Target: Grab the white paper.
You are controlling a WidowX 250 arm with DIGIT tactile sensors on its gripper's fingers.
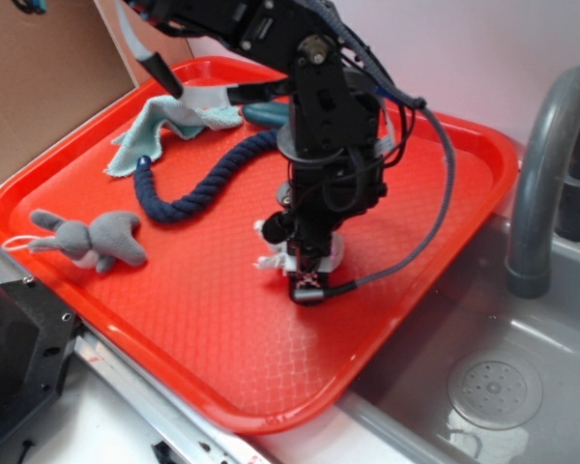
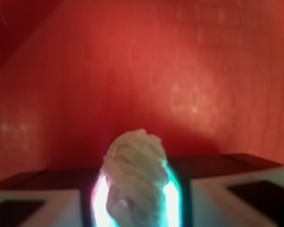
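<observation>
- Gripper (image 1: 305,261) low on the red tray (image 1: 222,358), fingers closed round the white paper (image 2: 135,177), which sits between them
- Grasp step looks done, though the wrist view is blurry
- Next: lift straight up without loosening

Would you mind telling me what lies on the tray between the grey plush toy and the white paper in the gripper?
Nothing: in the exterior view only bare red tray separates the grey plush toy from the white paper, which the gripper clamps.
</observation>
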